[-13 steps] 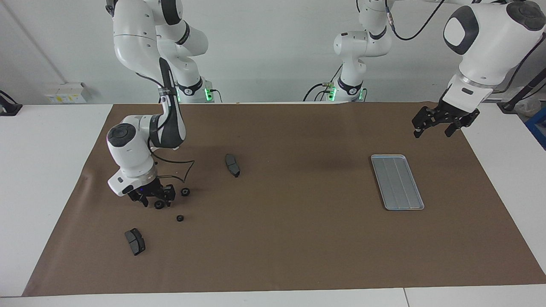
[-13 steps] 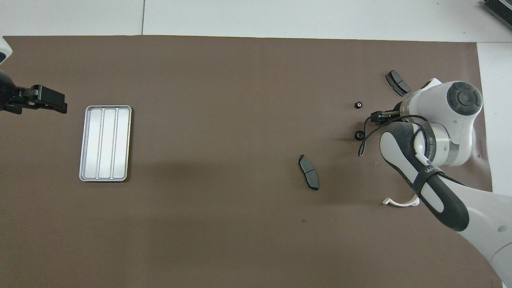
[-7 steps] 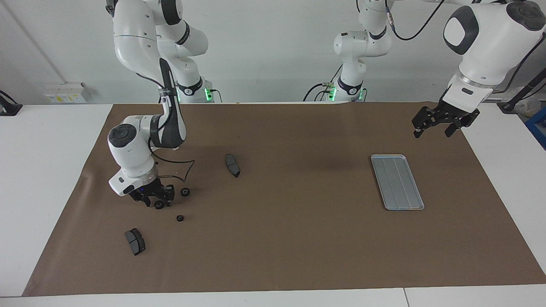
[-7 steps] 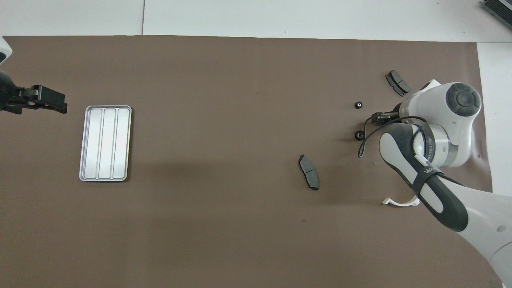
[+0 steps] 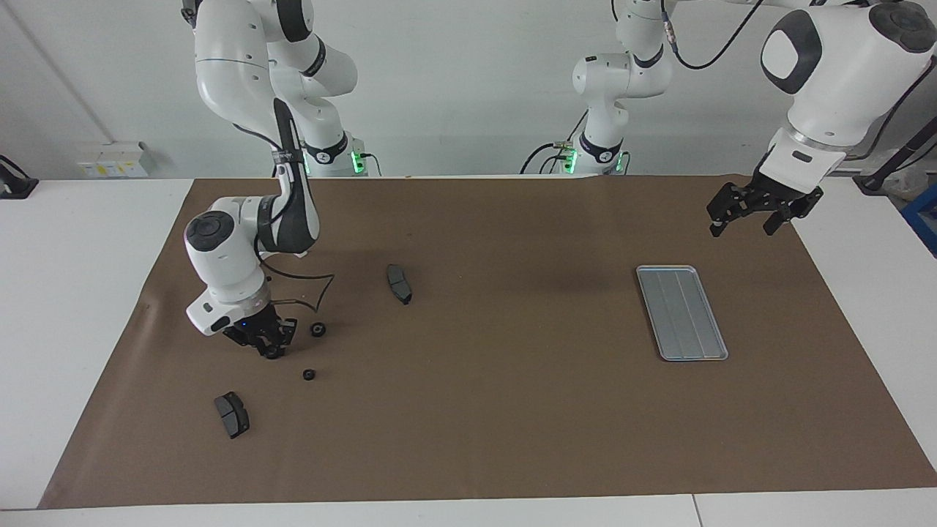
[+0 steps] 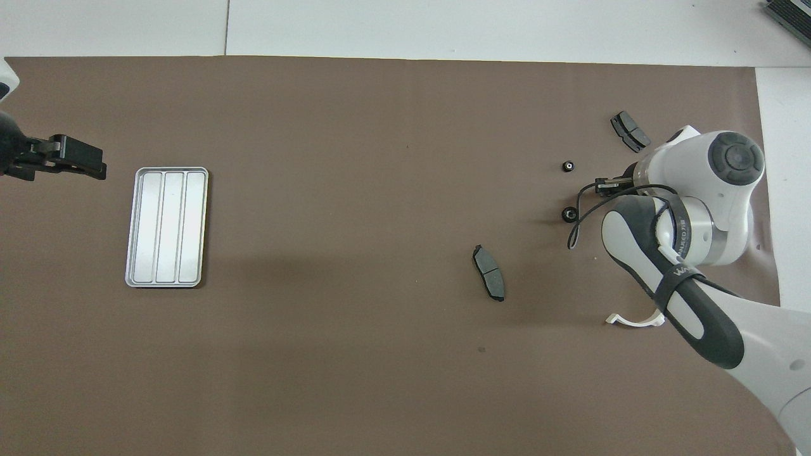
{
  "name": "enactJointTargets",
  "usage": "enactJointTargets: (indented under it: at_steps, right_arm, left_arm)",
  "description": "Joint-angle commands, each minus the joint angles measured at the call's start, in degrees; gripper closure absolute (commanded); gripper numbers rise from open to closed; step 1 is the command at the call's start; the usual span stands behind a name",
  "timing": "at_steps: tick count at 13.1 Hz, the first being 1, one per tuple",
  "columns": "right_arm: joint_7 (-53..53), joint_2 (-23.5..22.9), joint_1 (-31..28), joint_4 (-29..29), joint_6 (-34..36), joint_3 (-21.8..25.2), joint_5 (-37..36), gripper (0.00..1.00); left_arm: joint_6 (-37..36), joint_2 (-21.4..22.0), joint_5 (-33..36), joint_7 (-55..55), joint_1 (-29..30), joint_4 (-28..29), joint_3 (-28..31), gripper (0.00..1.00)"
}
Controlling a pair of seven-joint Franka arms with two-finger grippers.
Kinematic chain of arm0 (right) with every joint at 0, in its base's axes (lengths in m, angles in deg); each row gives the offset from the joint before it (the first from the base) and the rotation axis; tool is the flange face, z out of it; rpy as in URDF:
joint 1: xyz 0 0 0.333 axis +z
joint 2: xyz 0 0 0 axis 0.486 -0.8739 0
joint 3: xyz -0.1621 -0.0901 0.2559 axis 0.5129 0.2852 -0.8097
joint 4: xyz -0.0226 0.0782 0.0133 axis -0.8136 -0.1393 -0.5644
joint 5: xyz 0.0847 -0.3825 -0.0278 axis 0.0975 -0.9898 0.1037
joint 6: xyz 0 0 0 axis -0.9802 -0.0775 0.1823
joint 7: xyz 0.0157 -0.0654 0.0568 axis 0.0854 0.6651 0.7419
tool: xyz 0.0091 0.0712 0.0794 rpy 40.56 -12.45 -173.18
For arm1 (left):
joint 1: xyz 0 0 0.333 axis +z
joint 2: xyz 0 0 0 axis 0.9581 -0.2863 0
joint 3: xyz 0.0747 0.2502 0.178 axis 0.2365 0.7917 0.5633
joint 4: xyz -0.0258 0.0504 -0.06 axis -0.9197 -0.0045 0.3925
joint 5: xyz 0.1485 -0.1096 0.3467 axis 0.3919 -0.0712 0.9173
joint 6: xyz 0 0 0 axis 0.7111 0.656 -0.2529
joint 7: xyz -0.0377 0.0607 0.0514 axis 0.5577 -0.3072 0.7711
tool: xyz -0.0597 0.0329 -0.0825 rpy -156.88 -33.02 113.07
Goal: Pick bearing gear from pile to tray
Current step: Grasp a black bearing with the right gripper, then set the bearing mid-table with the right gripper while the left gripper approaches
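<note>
Though hidden overhead, gear (image 5: 272,353) meets right end effector (image 5: 269,345).

Lighting even and bright, diffuse, from above; no hard-edged shadows. Brown mat (image 5: 512,410) reads matte, no glare. White worktop (image 5: 80,293) beside it bright but not blown out. Broad soft shadow patch on the mat beside the tray (image 6: 166,226), toward the right arm's end of the worktop; a fainter one shows near the tray (image 5: 681,312) in the facing view. Tray gives a mild sheen along its grooves. Green indicator lights glow at both arm bases. Focus sharp throughout; no motion blur, no obvious edge distortion.
</note>
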Motion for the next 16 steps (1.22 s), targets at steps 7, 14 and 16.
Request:
enactJointTargets:
  at_steps: [7, 14, 16]
  right_arm:
    - [0.97, 8.0, 5.36, 0.57, 6.12, -1.3, 0.67, 1.0]
    - [21.54, 1.33, 20.56, -10.57, 9.45, -1.21, -0.73, 1.0]
    - [27.5, -3.84, 24.43, -17.58, 12.61, -1.21, -2.92, 1.0]
  left_arm:
    - [0.39, 1.79, -0.58, -0.66, 0.02, 2.15, 0.21, 0.0]
    - [0.39, 1.79, -0.58, -0.66, 0.02, 2.06, 0.21, 0.0]
    - [0.39, 1.79, -0.58, -0.66, 0.02, 2.15, 0.21, 0.0]
